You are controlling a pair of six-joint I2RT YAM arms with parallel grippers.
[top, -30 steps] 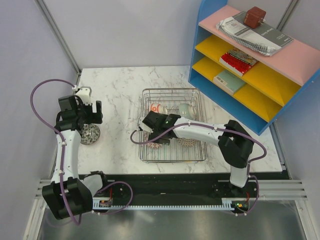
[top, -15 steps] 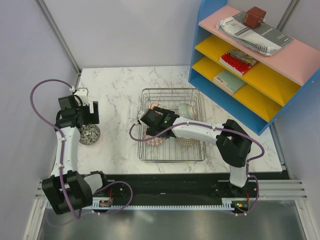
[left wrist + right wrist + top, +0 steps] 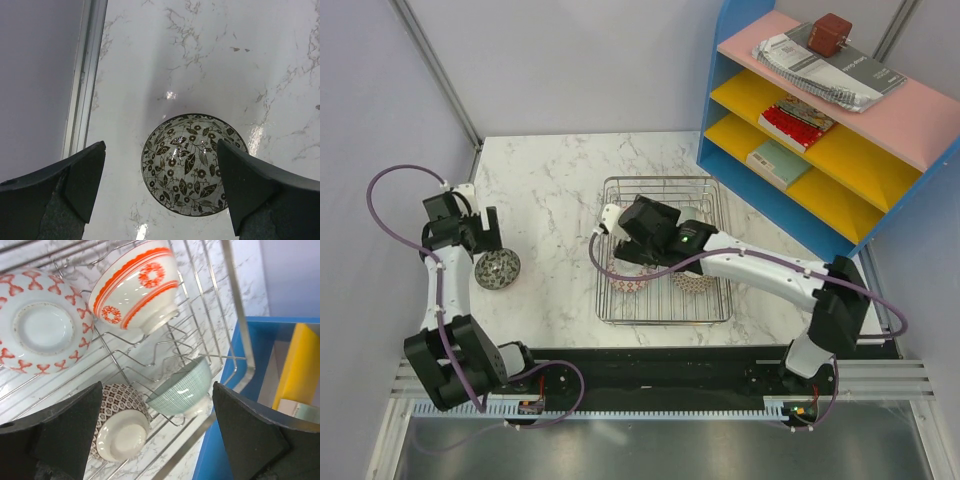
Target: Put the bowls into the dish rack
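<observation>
- Tabletop of white marble, carrying the dish rack at centre frame and one bowl well apart at left.
- Dish rack: loaded with four bowls in the right wrist view, namely heart-patterned bowl upper left, red-orange bowl top centre, teal bowl and brown-patterned bowl lower down.
- Right gripper: spread wide, empty, above the rack. Was low over the rack's lower-left corner a second ago; has since lifted toward the rack's upper left, leaving the heart-patterned bowl behind. Reads as a finished placement.
- Left gripper: spread wide, gripping nothing, hanging over the floral bowl. Has shifted toward the frame's left edge since the earlier view.
- Floral bowl: unmoved on the marble, left of the rack. Last one to load, by the look of it.
</observation>
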